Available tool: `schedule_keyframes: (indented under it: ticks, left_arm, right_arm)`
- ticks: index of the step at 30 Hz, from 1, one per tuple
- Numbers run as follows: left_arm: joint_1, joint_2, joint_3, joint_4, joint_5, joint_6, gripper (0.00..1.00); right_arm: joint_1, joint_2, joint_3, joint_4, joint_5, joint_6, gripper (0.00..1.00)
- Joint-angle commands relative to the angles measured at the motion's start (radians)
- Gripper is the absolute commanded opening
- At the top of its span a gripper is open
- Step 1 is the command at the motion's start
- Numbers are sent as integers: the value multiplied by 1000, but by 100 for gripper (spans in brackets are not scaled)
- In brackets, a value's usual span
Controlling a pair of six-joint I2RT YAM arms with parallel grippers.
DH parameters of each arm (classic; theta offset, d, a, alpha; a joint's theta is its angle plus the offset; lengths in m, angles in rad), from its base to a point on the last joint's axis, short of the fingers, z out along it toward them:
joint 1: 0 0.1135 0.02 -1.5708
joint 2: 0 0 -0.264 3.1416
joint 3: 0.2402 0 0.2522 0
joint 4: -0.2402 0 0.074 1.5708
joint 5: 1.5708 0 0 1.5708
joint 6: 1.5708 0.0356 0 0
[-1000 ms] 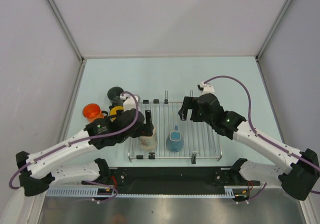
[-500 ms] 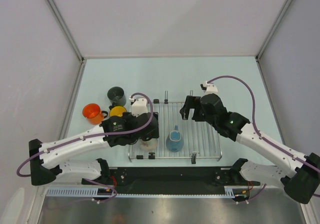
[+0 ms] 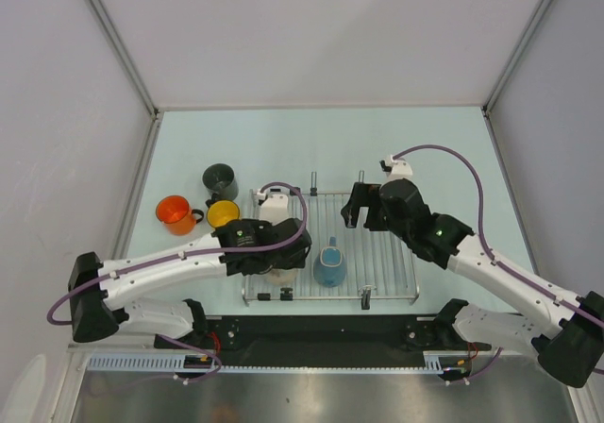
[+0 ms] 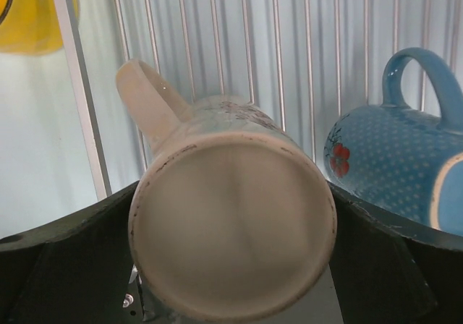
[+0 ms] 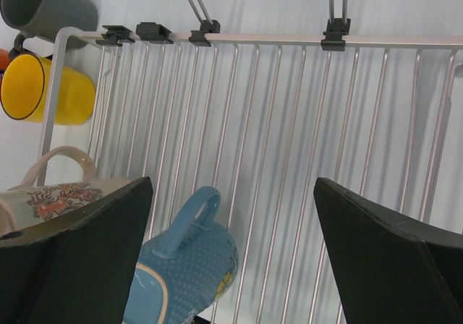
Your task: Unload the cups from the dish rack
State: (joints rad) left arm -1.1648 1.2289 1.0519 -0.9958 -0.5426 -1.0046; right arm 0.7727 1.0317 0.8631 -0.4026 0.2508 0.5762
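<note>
The cream-beige mug (image 4: 231, 230) stands upside down at the left of the dish rack (image 3: 377, 244), base toward the left wrist camera. My left gripper (image 3: 280, 258) is open, with a jaw on each side of the mug's base and close against it. The blue mug (image 3: 328, 264) stands upside down just to the right of it (image 4: 394, 172). My right gripper (image 3: 355, 217) is open and empty above the rack's bare bars, up and right of the blue mug (image 5: 184, 266). The yellow mug (image 3: 224, 213), orange mug (image 3: 175, 211) and dark grey-green mug (image 3: 219, 179) stand on the table left of the rack.
Two upright posts (image 3: 313, 179) rise at the rack's far edge and one (image 3: 365, 296) at its near edge. The three mugs on the table cluster close to the rack's left rim (image 5: 54, 92). The arm bases and a black rail (image 3: 321, 333) run along the near edge.
My left arm has reached right and forward over the rack, bringing its gripper down around the cream-beige mug, which is now mostly hidden from above. The right arm barely moved.
</note>
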Motion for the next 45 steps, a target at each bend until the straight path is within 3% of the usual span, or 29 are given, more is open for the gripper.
schedule_keyframes:
  ticks: [1,4,5,7,8,10,11,14,21,28,34,38,43,45]
  left_arm:
    - [-6,15,-16,43,27,-17,98]
    - [-6,9,-26,54,33,-17,88]
    - [-6,7,-29,55,33,-17,77]
    - [-6,-2,-32,63,35,-15,63]
    - [-6,0,-35,62,35,-15,51]
    - [-6,-3,-38,62,38,-14,40]
    - [-6,-2,-39,63,39,-14,25]
    - [-6,-3,-44,69,46,-12,0]
    - [-10,-71,-40,95,14,37,0]
    - [-10,-98,202,31,-92,152,1]
    - [39,-115,364,92,-111,325,0]
    - [172,-179,327,273,46,392,0]
    - [321,-307,99,550,288,409,1]
    - [372,-391,-42,770,416,399,1]
  right_arm:
    - [4,-22,-15,2,28,16,100]
    - [4,-22,-16,5,28,16,100]
    - [4,-21,-18,5,27,16,100]
    - [5,-19,-19,8,28,16,100]
    - [5,-16,-18,11,25,17,100]
    - [4,-13,-18,15,24,17,100]
    - [4,-12,-18,16,22,20,100]
    - [2,-12,-18,16,21,20,100]
    - [4,-18,-15,7,22,17,100]
    - [4,-22,46,-36,67,8,100]
    - [4,-51,73,-56,87,10,100]
    - [4,-70,70,-58,96,17,100]
    - [4,-130,54,-9,82,14,100]
    - [-4,-156,53,13,65,17,100]
